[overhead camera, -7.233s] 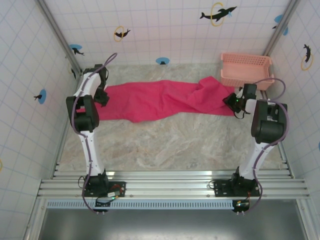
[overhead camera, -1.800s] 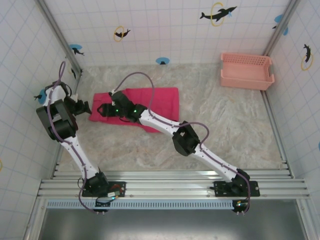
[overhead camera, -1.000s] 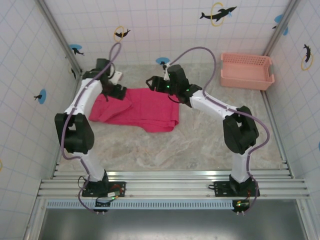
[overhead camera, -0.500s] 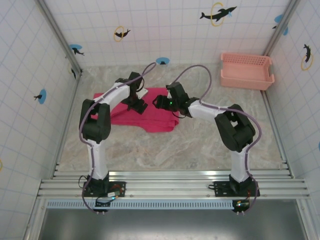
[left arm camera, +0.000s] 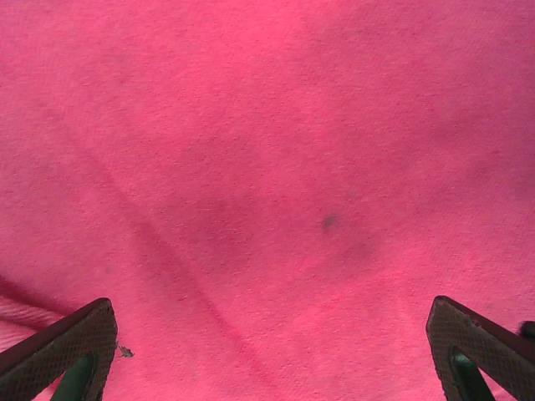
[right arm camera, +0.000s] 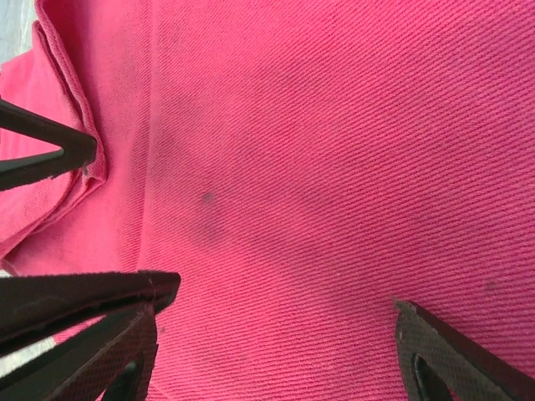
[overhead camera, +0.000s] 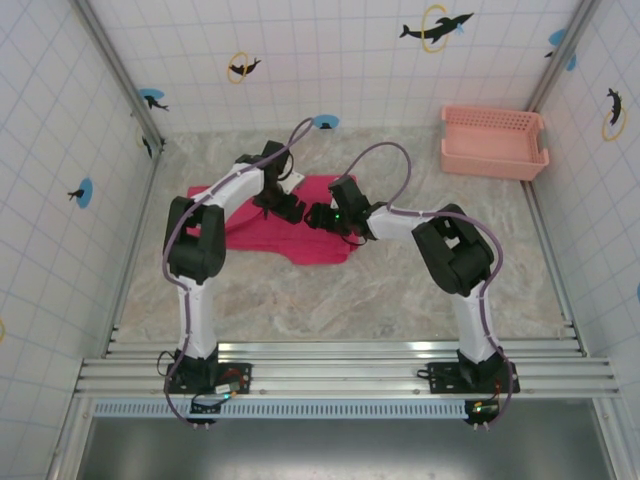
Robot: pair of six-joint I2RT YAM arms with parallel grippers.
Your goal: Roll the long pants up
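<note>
Marbled tabletop (overhead camera: 400, 290) enclosed by white tiled walls, with a pale slotted basket (overhead camera: 494, 163) in the far right corner. The long pants (overhead camera: 255, 228) lie folded into a compact magenta pad on the far left-centre of the table, well apart from the basket. Both arms reach over its right half. The left gripper (overhead camera: 288, 208) and the right gripper (overhead camera: 316, 217) hover just beside each other above the cloth. In the left wrist view the jaws stand at full spread, with flat fabric between the fingertips (left arm camera: 84, 330) and nothing held. In the right wrist view the jaws are likewise apart and empty, and a layered fold edge (right arm camera: 71, 125) shows at the left. Hazards, as judged: closing on this flat mid-panel would likely pinch only the top layer, or slip off altogether, so a roll started here could peel the layers apart. With the two grippers this near, any inward move risks finger-to-finger contact.
</note>
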